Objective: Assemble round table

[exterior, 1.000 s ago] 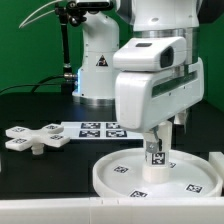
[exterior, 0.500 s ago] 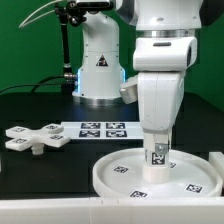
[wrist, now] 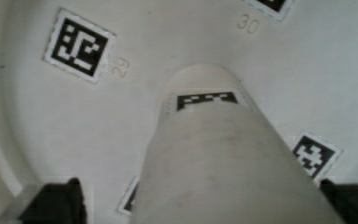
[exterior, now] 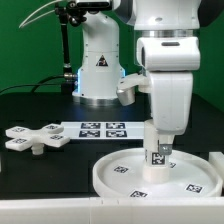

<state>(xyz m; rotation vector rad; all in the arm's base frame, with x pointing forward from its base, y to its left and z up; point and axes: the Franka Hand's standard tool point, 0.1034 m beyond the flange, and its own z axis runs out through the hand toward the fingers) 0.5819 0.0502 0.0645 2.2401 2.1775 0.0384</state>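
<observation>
The leg (exterior: 157, 158) stands upright on the round disc (exterior: 110, 176), at the near right of the table. Its top is hidden by the gripper (exterior: 160, 141), which reaches down over it. In the wrist view the leg (wrist: 220, 150) lies between two dark fingertips (wrist: 55, 200), but they are open and do not press it, so it is not held. The disc's right side is cut off.

There is one leg, one disc, and one cross-shaped piece (exterior: 34, 138), which lies well apart at the far left. The marker board (exterior: 92, 128) lies beside the cross-shaped piece, partly behind the arm.
</observation>
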